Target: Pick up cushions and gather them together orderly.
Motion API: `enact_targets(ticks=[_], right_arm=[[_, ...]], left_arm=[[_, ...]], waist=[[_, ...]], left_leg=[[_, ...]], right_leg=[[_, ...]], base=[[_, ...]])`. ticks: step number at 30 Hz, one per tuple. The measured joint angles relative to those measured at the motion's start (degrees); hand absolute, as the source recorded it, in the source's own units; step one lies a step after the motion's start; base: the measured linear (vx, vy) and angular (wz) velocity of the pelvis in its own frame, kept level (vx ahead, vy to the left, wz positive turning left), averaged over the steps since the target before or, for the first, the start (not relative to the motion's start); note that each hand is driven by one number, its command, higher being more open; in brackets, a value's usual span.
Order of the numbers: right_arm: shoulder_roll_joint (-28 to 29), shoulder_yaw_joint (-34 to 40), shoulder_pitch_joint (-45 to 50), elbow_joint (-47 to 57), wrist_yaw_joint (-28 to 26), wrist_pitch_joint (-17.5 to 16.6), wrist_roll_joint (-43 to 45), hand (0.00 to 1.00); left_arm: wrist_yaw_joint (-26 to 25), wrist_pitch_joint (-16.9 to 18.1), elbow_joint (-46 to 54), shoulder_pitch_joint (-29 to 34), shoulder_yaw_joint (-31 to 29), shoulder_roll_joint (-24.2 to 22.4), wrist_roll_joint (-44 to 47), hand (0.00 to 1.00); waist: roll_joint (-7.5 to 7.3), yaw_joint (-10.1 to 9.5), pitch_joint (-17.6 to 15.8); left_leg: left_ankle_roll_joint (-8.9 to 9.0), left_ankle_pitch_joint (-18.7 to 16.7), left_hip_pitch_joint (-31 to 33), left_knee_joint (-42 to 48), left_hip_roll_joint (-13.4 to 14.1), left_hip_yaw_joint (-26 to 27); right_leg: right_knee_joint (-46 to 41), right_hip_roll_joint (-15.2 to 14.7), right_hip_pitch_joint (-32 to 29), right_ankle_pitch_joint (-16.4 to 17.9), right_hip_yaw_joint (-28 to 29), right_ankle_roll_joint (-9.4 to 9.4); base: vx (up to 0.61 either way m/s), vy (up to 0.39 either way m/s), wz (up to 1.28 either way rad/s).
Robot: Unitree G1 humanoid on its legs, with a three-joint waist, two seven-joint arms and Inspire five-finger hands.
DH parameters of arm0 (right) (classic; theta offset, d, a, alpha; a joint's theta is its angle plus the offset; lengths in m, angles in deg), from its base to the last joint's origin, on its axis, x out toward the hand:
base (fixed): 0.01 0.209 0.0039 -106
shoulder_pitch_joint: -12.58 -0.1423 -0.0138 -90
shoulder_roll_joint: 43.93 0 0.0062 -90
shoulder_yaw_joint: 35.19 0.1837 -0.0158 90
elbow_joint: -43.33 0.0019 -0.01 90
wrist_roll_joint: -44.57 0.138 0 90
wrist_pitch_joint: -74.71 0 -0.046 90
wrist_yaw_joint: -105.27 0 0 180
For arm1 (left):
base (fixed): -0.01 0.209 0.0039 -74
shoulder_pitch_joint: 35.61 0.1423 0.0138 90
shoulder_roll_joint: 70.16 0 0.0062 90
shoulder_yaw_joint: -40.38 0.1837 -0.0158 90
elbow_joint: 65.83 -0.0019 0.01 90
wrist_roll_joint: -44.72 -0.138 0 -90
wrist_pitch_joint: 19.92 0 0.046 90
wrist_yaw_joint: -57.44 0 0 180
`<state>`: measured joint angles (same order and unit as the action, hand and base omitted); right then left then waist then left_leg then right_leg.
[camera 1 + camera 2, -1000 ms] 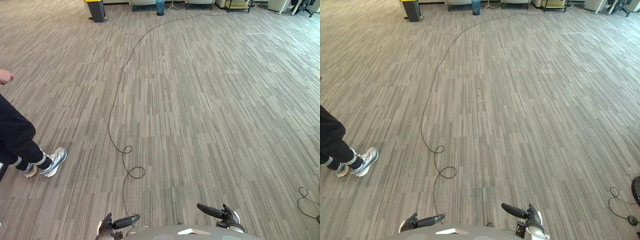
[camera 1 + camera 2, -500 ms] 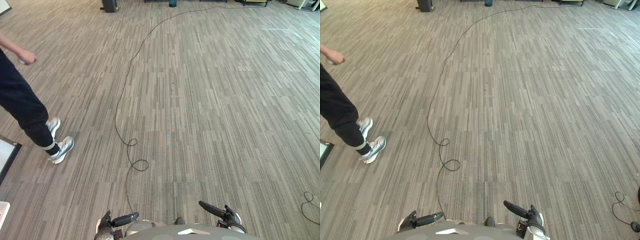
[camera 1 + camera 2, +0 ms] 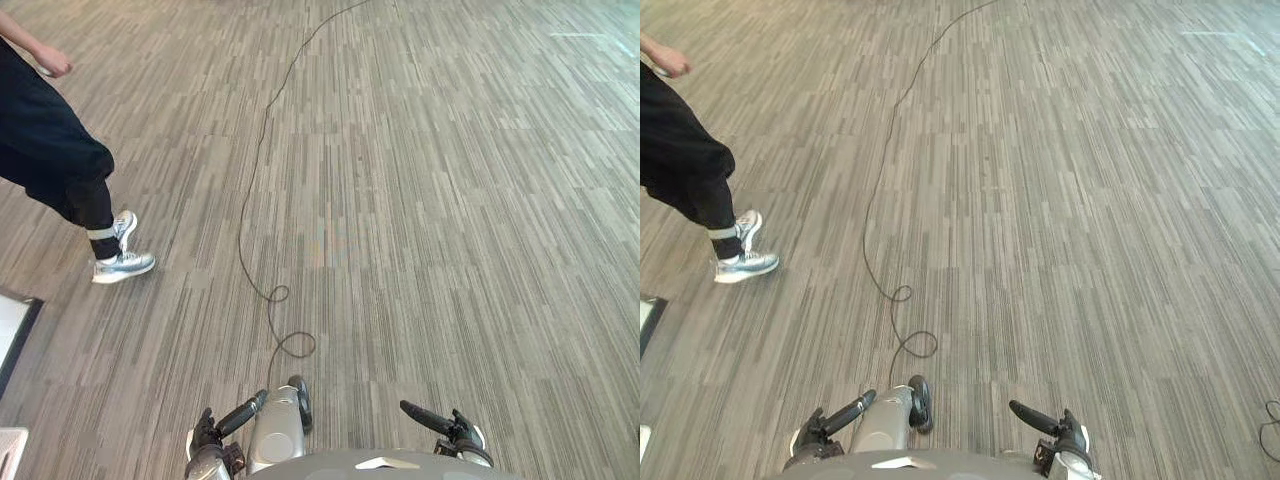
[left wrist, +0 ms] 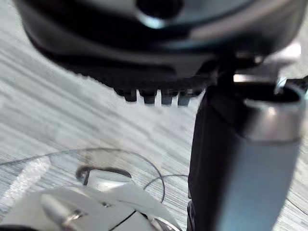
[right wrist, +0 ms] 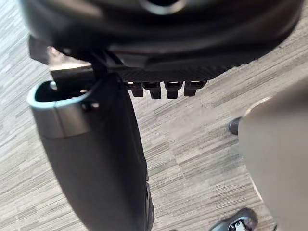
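Left robot hand [image 3: 222, 428] and right robot hand [image 3: 447, 428] hang wide, empty; likely the searching step: cushions must first be found beyond them.

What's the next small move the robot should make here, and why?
Probably turn to scan for a cushion, best toward the right. The left hand and right hand are low, open and hold nothing. Ahead lies bare carpet, and a person is on the left, so searching rightward seems safer.
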<state>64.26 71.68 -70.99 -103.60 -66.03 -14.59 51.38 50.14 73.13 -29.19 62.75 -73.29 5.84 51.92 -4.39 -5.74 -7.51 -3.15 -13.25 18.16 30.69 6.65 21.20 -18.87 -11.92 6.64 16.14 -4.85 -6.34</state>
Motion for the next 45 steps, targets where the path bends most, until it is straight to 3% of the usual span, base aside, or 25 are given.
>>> enact_targets(ticks=[2, 4, 6, 8, 9, 12, 14, 15, 16, 17, 19, 20, 21, 23, 24, 25, 27, 30, 33, 34, 35, 37, 40, 42, 45], right_arm=[[-0.31, 0.02, 0.00, 0.74, -0.70, -0.08, -0.09, 1.00], [-0.37, -0.01, -0.06, 1.96, -1.01, -0.26, -0.12, 1.00], [-0.41, -0.03, -0.36, 3.32, -1.15, -1.08, -0.22, 1.00], [-0.04, 0.12, -0.92, 4.76, -1.30, -1.89, -0.39, 1.00], [-0.04, 0.13, -0.93, 4.76, -1.30, -1.90, -0.39, 1.00], [-0.33, 2.35, -1.26, 4.86, -1.77, -2.01, 0.06, 1.00], [-0.31, 2.29, -1.53, 4.83, -1.94, -1.96, 0.03, 1.00], [-1.53, 2.04, -2.82, 4.31, -2.19, -1.80, -0.40, 1.00], [-1.82, 1.65, -3.36, 4.07, -2.28, -1.90, -0.62, 1.00], [-1.86, 1.65, -3.78, 4.16, -2.32, -2.03, -0.81, 1.00], [-2.58, 1.60, -4.42, 4.34, -2.52, -1.71, -2.21, 1.00], [-2.65, 1.65, -4.44, 4.30, -2.45, -1.66, -2.19, 1.00], [-2.62, 1.43, -4.68, 3.97, -2.15, -1.41, -2.17, 1.00], [-2.36, -0.76, -5.05, 2.63, -1.93, -1.02, -2.14, 1.00], [-2.33, -0.80, -5.07, 2.59, -1.93, -1.00, -2.14, 1.00], [-1.81, -1.36, -5.26, 2.06, -1.82, -0.57, -2.05, 1.00], [-1.60, -2.27, -5.56, 2.08, -1.74, -0.15, -2.04, 1.00], [-0.84, -2.79, -5.57, 2.05, -1.38, 0.38, -2.04, 1.00], [0.74, -2.89, -5.48, 1.33, -0.80, 0.37, -2.06, 1.00], [1.17, -2.95, -5.58, 0.77, -0.77, 0.53, -2.05, 1.00], [1.62, -3.87, -5.49, 0.61, -1.15, 0.51, -2.15, 1.00], [1.83, -4.05, -5.15, 0.11, -1.11, 0.51, -2.17, 1.00], [1.60, -4.58, -5.32, 1.15, -1.59, 0.21, -2.20, 1.00], [1.58, -4.54, -5.32, 2.57, -1.95, -0.56, -2.25, 1.00], [1.67, -4.58, -5.22, 4.49, -2.27, -2.05, -2.23, 1.00]], left_arm=[[0.14, -0.16, -1.59, -1.24, 1.21, 0.70, 1.30, 1.00], [0.17, -0.16, -1.94, -1.93, 2.38, 0.72, 1.30, 1.00], [0.27, -0.17, -1.96, -2.51, 2.63, 0.23, 1.27, 1.00], [0.45, -0.41, -2.16, -4.07, 3.47, -1.03, 1.14, 1.00], [0.45, -0.43, -2.16, -4.07, 3.47, -1.05, 1.13, 1.00], [1.19, -1.13, -4.13, -5.27, 4.71, -1.34, -1.02, 1.00], [1.32, -1.20, -4.40, -5.54, 4.73, -1.64, -1.31, 1.00], [1.50, -1.28, -5.04, -5.83, 4.70, -2.66, -2.28, 1.00], [1.58, -1.29, -5.06, -5.97, 4.70, -3.51, -2.40, 1.00], [1.66, -1.35, -4.89, -6.14, 4.58, -3.93, -2.85, 1.00], [1.72, -1.35, -4.51, -6.80, 4.22, -4.60, -3.32, 1.00], [1.64, -1.34, -4.21, -6.76, 3.97, -4.56, -3.31, 1.00], [1.69, -1.29, -3.80, -6.60, 2.60, -4.64, -3.31, 1.00], [1.66, -1.30, -2.24, -6.23, 2.44, -3.87, -3.17, 1.00], [1.66, -1.30, -2.17, -6.23, 2.46, -3.84, -3.18, 1.00], [1.68, -1.06, -0.27, -6.32, 2.54, -3.46, -3.05, 1.00], [1.73, -0.87, 1.20, -6.28, 2.54, -3.49, -2.65, 1.00], [1.63, -0.59, 2.02, -6.29, 2.46, -3.98, -2.00, 1.00], [1.56, -0.15, 2.72, -6.11, 2.38, -4.10, 0.27, 1.00], [1.58, 0.09, 2.54, -5.88, 2.32, -3.88, 0.48, 1.00], [1.80, 0.15, 2.56, -5.85, 2.28, -3.14, 0.50, 1.00], [1.57, 0.11, 2.41, -5.89, 1.96, -2.61, 1.14, 1.00], [1.38, -0.10, -0.51, -6.77, 2.74, -1.79, 1.10, 1.00], [1.33, -0.65, -2.01, -7.14, 3.24, -1.29, 1.06, 1.00], [1.32, -0.69, -2.03, -6.92, 3.33, -1.19, 1.02, 1.00]], waist=[[-0.03, 0.21, -0.54], [0.79, 0.18, -1.37], [1.53, 0.63, -1.77], [1.55, 2.43, -1.90], [1.55, 2.45, -1.90], [2.15, 3.85, -2.36], [2.54, 4.57, -2.49], [4.84, 4.78, -3.22], [5.38, 4.71, -3.15], [5.81, 4.68, -3.32], [7.89, 4.73, -4.12], [8.34, 4.68, -4.24], [8.48, 4.20, -4.83], [6.92, 3.68, -5.71], [6.88, 3.66, -5.73], [5.67, 2.94, -6.11], [5.25, 2.71, -6.21], [4.65, 1.78, -6.46], [3.60, -0.21, -5.95], [3.46, -0.43, -5.04], [1.88, -0.16, -4.56], [0.60, -0.36, -3.83], [0.81, -0.28, -4.29], [0.83, 0.04, -4.82], [0.89, 0.76, -5.04]], left_leg=[[-1.48, -3.45, -7.16, -0.79, -1.64, 0.77], [-1.44, -4.67, -12.94, -2.92, -1.95, 1.62], [-0.53, -5.62, -18.36, -6.88, -2.16, 1.80], [1.15, -6.97, -24.11, -11.77, -2.25, 1.84], [1.20, -7.01, -24.15, -11.81, -2.25, 1.84], [3.26, -8.32, -32.10, -17.48, -2.47, 1.35], [3.36, -8.35, -34.45, -19.71, -2.62, -0.11], [5.53, -8.03, -37.52, -20.23, -0.80, -3.14], [6.75, -7.25, -36.88, -18.84, 0.05, -3.93], [7.39, -6.41, -36.09, -16.45, 0.41, -4.97], [6.90, -1.55, -26.76, 6.98, 4.48, -11.73], [7.07, 0.56, -24.09, 13.50, 5.30, -13.37], [7.65, 2.33, -17.66, 28.47, 7.55, -15.53], [7.01, 1.81, -11.51, 35.88, 9.17, -14.34], [7.00, 1.79, -11.28, 35.89, 9.20, -14.26], [6.69, 1.01, -6.87, 33.32, 9.66, -12.31], [5.93, 0.10, -2.47, 25.74, 9.65, -9.55], [5.98, 0.48, -0.39, 4.19, 5.92, -6.13], [5.85, 8.20, 1.75, -5.44, 1.78, -9.58], [3.68, 9.67, 1.81, -4.08, 0.82, -9.87], [2.41, 6.43, 2.08, -1.32, 0.23, -8.44], [0.59, 1.46, 1.12, 3.52, -0.18, -6.26], [-0.24, -2.91, -5.06, 2.90, -0.25, -3.96], [0.16, -5.19, -11.59, 0.82, -0.32, -2.28], [1.64, -8.53, -20.13, -3.48, 0.19, -0.35]], right_leg=[[-25.24, -1.55, -7.27, -4.25, 3.90, -2.56], [-39.08, -2.05, -12.20, -5.25, 2.54, -2.04], [-45.39, -1.96, -17.17, -4.23, -1.15, -0.51], [-41.85, 0.30, -25.58, -2.77, -7.32, 1.55], [-41.75, 0.34, -25.64, -2.78, -7.37, 1.55], [-19.70, 6.05, -29.82, -3.79, -11.84, 2.99], [-12.81, 7.40, -29.49, -5.68, -11.88, 4.51], [-12.64, 8.90, -27.28, -9.46, -13.02, 11.02], [-13.20, 9.01, -27.12, -8.10, -13.27, 11.13], [-13.54, 9.08, -26.56, -6.53, -13.57, 11.08], [-11.38, 10.52, -21.21, -3.10, -15.24, 11.35], [-10.22, 11.28, -19.54, -2.69, -15.25, 11.39], [-6.92, 13.16, -13.84, -1.99, -14.62, 11.67], [-2.17, 14.00, -6.66, -1.21, -13.11, 11.51], [-2.05, 14.00, -6.43, -1.17, -13.08, 11.46], [1.16, 13.98, -2.97, -0.92, -12.03, 10.97], [4.04, 13.93, 0.22, -0.58, -10.81, 10.30], [6.94, 12.21, 5.19, 0.53, -7.75, 8.24], [8.63, 9.53, 7.81, 3.00, -3.05, 5.75], [8.43, 8.94, 8.19, 3.28, -0.55, 5.92], [6.89, 7.04, 7.48, 2.57, 1.51, 4.92], [-0.91, 4.94, 5.61, 2.57, 3.99, 4.81], [-27.86, 3.07, -5.42, -2.88, 5.76, 0.32], [-41.20, 1.67, -11.78, -2.42, 3.22, 0.99], [-42.18, 1.71, -19.76, -0.51, -4.17, 3.79]], base=[[0.51, 0.331, -0.12], [0.45, 0.243, -0.22], [0.39, 0.154, -0.20], [0.37, 0.053, -0.09], [0.42, 0.000, -0.01], [0.43, -0.058, 0.20], [0.62, -0.152, 0.59], [0.63, -0.164, 0.68], [0.64, -0.179, 0.58], [0.49, -0.187, 0.39], [0.63, -0.252, 0.36], [0.62, -0.229, -0.07], [0.49, -0.165, -0.24], [0.44, -0.110, -0.28], [0.39, -0.077, -0.28], [0.36, -0.044, -0.27], [0.38, 0.018, -0.34], [0.47, 0.145, -0.49], [0.52, 0.248, -0.79], [0.59, 0.289, -0.58], [0.60, 0.291, -0.49], [0.62, 0.311, -0.39], [0.46, 0.256, -0.50], [0.46, 0.190, -0.57], [0.39, 0.019, -0.41]])
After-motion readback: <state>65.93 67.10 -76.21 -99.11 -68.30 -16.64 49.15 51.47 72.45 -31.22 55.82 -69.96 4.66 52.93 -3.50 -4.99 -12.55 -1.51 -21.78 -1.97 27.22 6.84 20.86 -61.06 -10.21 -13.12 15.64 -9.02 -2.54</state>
